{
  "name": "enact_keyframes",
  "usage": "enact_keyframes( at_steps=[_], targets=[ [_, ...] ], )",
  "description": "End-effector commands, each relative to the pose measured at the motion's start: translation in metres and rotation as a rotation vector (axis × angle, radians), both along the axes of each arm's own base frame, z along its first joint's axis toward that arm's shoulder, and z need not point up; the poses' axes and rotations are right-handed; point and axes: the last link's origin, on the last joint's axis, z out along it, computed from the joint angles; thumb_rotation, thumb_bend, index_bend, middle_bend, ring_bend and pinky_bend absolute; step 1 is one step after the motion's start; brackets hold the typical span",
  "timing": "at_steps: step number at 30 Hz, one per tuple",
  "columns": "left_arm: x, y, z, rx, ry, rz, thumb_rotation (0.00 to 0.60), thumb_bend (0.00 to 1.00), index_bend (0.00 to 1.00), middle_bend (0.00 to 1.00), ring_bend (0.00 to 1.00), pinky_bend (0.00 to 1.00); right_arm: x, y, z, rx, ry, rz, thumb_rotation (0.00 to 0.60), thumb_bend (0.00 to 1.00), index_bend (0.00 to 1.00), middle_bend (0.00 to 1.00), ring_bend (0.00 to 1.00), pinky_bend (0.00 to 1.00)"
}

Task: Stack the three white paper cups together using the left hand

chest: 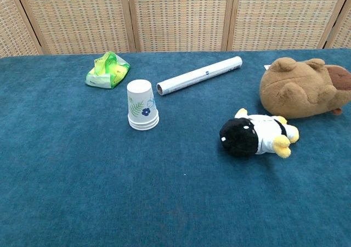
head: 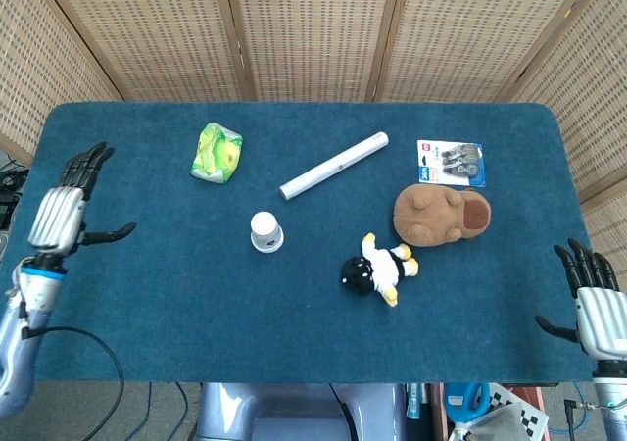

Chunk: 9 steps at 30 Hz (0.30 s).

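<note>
Hovering at the left edge of the head view, the left robot hand (head: 61, 218) has its fingers stretched apart and its thumb out to the side, holding nothing and touching nothing. At the lower right corner of that view the right robot hand (head: 596, 309) is likewise spread and empty, just off the corner of the bench (head: 127, 294); its lower part is cut off by the frame. Neither hand shows in the chest view.

Well apart from both hands, left of the frame's centre, the white paper cups (head: 265, 232) stand upside down on the blue bench, nested into one stack. From the chest view stacked rims show at the base, beneath a leaf and blue flower print on the outer cup, but the cups underneath are hidden, so their number cannot be counted with certainty.

Up and left of the stack lies one green and yellow packet (head: 217, 151). Up and right of it lies one white tube (head: 334, 166), set on a slant. One black, white and yellow plush toy (head: 379, 269) lies on its side right of the stack, and one brown plush toy (head: 442, 213) lies just beyond it. One carded blister pack (head: 451, 162) sits in the upper right; its contents are too small to make out.
</note>
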Motion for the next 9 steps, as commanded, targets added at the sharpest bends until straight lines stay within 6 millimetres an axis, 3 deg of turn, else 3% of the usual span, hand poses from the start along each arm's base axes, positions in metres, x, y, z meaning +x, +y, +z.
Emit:
enact_keyframes(
  at_steps=[1, 6, 9],
  targets=[
    [-0.044, -0.035, 0.014, 0.055, 0.044, 0.083, 0.6, 0.18, 0.0, 0.0, 0.0, 0.0, 0.002, 0.001, 0.0, 0.0, 0.001, 0.006, 0.6, 0.0, 0.0, 0.0, 0.0, 0.0],
    [-0.094, -0.091, 0.011, 0.117, 0.093, 0.244, 0.6, 0.18, 0.0, 0.0, 0.0, 0.0, 0.005, 0.004, 0.002, -0.007, -0.002, 0.023, 0.6, 0.0, 0.0, 0.0, 0.0, 0.0],
    [-0.095, -0.1, 0.005, 0.109, 0.086, 0.238, 0.6, 0.18, 0.0, 0.0, 0.0, 0.0, 0.009, 0.005, 0.002, -0.009, 0.001, 0.034, 0.6, 0.0, 0.0, 0.0, 0.0, 0.0]
  ],
)
